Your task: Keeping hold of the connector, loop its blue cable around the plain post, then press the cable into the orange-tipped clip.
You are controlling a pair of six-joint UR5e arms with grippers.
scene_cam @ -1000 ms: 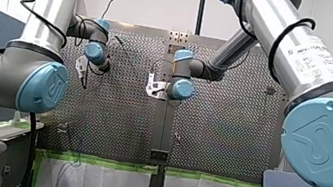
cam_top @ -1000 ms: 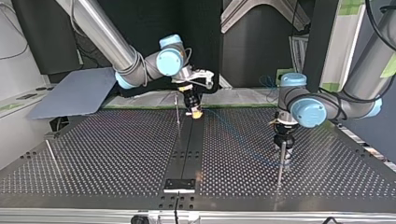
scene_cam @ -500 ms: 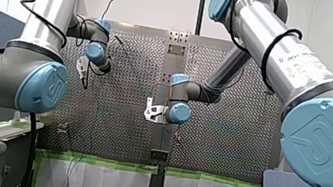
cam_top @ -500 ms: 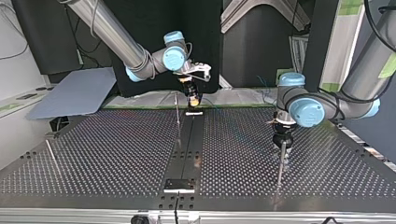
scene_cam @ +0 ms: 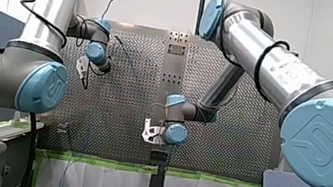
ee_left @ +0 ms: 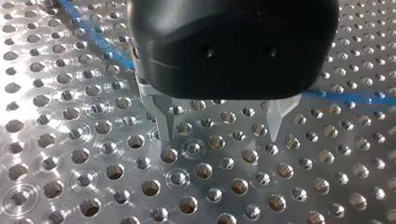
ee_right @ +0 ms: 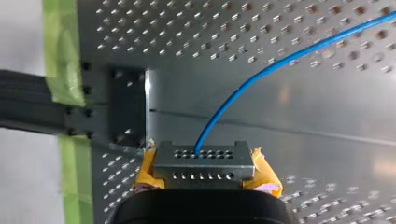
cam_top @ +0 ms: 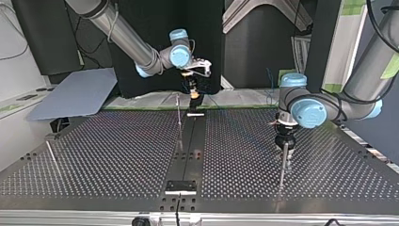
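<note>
Connector (ee_right: 203, 163) comes first: our right jaws hold it tight between their yellow pads (ee_right: 264, 175), and the blue cable (ee_right: 280, 63) leaves its face and runs away over the desk (ee_right: 327, 140). Just beyond it are a black plate (ee_right: 126, 107) and a strip of green tape (ee_right: 60, 51), so the connector hangs near the desk's edge.

We judge that the looping is the step in hand and is not yet done, because we see no turn of cable around any post. Further out, in the top view, a thin post (cam_top: 179, 120) stands near the right jaws. A second post (cam_top: 282, 167) stands well apart from it, just in front of our left jaws. Those are wide apart and empty, their metal fingers (ee_left: 163, 121) low over the desk, with the cable lying behind them.

We cannot tell which post is the plain one. The next move asks us to carry the connector around that post while the cable stays low and lightly tight. The left arm (cam_top: 362, 80), close beside the second post, may stand in the way.
</note>
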